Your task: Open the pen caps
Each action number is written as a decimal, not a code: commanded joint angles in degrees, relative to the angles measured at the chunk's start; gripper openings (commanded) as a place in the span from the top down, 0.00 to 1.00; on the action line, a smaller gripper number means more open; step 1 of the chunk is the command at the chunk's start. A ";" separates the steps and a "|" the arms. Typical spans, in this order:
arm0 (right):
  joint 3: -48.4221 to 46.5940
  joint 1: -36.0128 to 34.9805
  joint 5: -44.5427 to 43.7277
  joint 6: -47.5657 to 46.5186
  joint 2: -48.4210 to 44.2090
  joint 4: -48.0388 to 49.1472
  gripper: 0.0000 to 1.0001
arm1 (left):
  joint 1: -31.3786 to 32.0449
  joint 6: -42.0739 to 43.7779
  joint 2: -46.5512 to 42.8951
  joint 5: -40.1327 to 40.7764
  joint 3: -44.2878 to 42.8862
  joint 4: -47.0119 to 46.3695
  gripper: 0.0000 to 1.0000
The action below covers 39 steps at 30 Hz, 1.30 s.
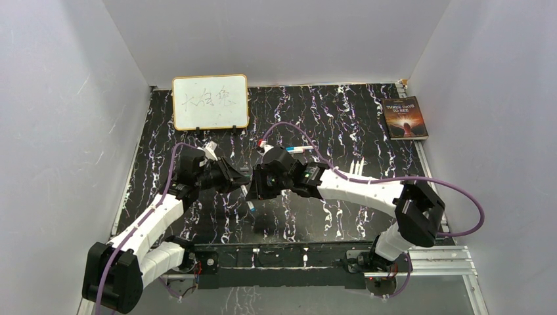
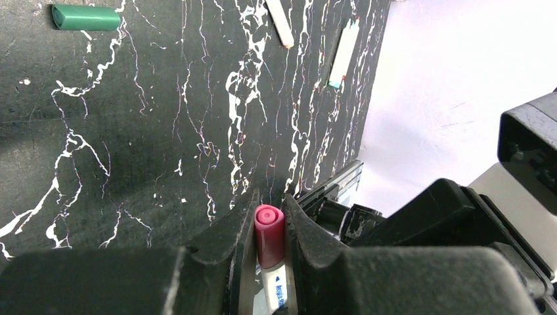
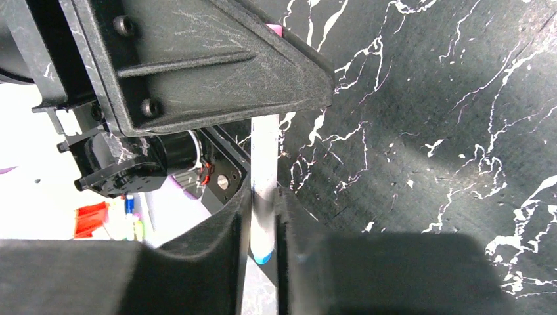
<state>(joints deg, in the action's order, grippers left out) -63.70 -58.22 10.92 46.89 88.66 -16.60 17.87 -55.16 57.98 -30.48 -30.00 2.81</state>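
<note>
Left gripper (image 2: 269, 211) closed on the pink cap (image 2: 269, 235), right gripper (image 3: 264, 197) closed on that pen (image 3: 265, 151) by its white barrel, both holding it above mid-table (image 1: 341, 220), opposed grips, presumably so a straight pull pops the still-seated cap.

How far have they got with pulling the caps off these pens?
One looks done: a green cap lies loose on the table. In hand: the left pincer clamps a pink cap, still on its pen, whose barrel the right pincer grips. Left: whether the other pens are uncapped is unclear.
</note>
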 commanded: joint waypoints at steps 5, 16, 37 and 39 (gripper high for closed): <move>-2.85 0.12 0.02 0.37 0.38 2.82 0.56 | 0.12 1.10 0.28 -0.23 -0.74 1.80 0.96; -8.89 0.12 1.18 -1.29 8.04 1.72 0.52 | 0.11 1.27 -0.21 -0.23 -2.02 3.02 0.97; -2.44 -2.19 2.29 1.31 5.91 6.48 1.00 | 0.06 0.81 1.89 0.73 -2.36 -0.69 0.98; -1.42 -2.46 2.27 1.59 5.49 6.93 1.00 | 0.07 0.68 2.41 0.90 -2.48 -1.23 0.98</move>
<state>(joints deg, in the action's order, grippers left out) -66.63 -58.70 11.79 47.97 97.34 -12.36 17.96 -53.82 59.92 -29.45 -30.13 4.86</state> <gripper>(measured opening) 0.122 0.152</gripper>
